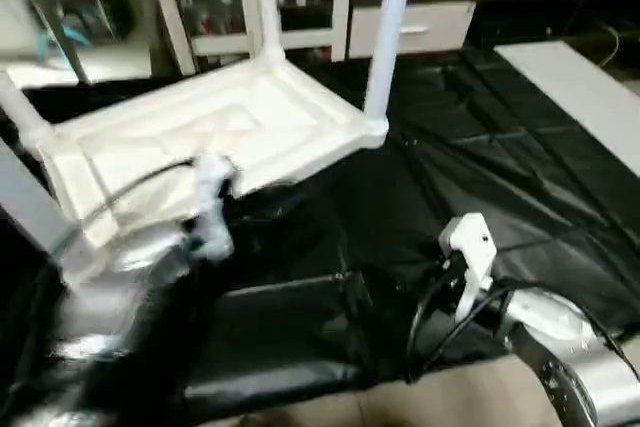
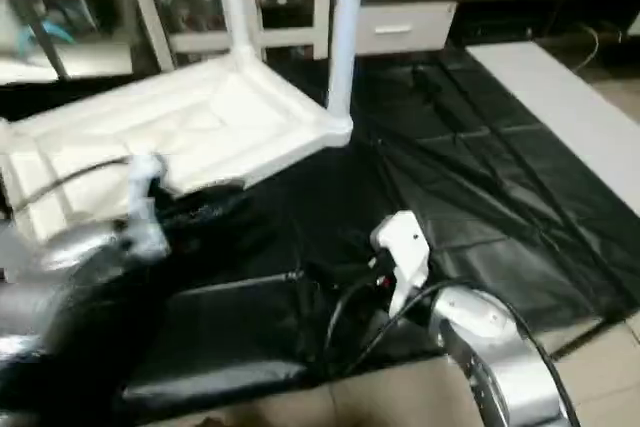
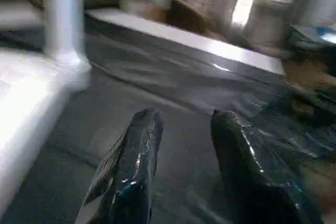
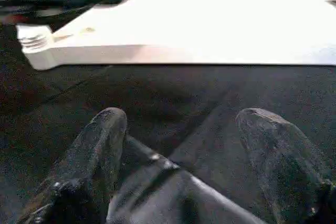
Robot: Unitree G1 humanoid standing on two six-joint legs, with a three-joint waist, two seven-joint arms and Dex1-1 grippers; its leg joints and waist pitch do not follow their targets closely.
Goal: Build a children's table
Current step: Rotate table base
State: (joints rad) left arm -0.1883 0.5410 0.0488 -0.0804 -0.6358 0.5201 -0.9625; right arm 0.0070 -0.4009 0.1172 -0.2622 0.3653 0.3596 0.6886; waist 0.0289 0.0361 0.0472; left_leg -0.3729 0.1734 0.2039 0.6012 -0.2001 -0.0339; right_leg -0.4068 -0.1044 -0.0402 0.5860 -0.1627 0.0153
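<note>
One white tabletop (image 1: 220, 132) lies upside down on one black sheet (image 1: 500, 177); four white legs (image 1: 388, 37) stand from its corner sockets; two grippers (image 4: 184, 145) show.

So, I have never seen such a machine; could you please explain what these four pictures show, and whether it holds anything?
It is a humanoid robot with two arms. Two pictures come from cameras in its head, looking down; two come from cameras on its wrists, looking along its black fingers. On a black sheet lies a white children's tabletop, upside down, with legs standing up from its corners. The left gripper and the right gripper hold nothing: both pairs of jaws stand apart above the sheet.
</note>
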